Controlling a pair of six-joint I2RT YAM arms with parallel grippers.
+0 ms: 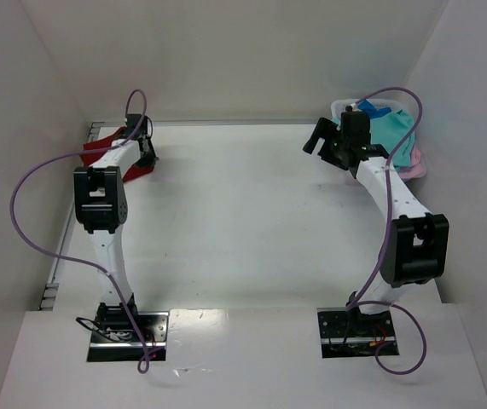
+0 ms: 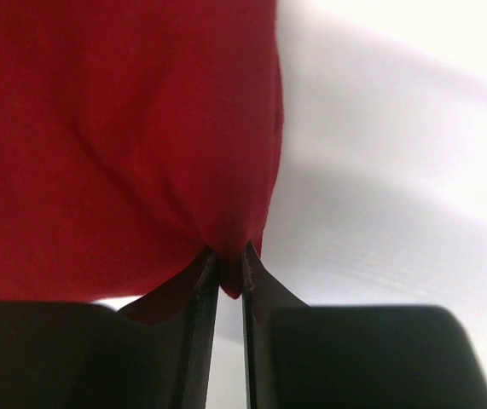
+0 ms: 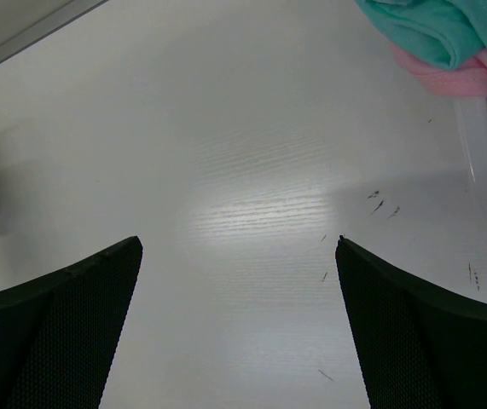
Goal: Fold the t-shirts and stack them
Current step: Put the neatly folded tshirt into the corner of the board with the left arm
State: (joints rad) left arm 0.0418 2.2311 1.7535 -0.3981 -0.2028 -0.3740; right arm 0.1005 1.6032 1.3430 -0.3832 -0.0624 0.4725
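Left end effector (image 2: 230,273) pinching dark red t-shirt (image 2: 124,128) edge.

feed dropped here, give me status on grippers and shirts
Left gripper pinched on the red t-shirt edge, far left. Right gripper open, empty, above the table. Teal t-shirt, pink t-shirt heaped at the basket, far right. Nothing seen in the way.

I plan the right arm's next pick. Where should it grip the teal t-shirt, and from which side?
Probably the teal t-shirt's bunched fold hanging over the basket, above the pink shirt. Come from the table side with the open right hand: that fold sticks out and lies on top.
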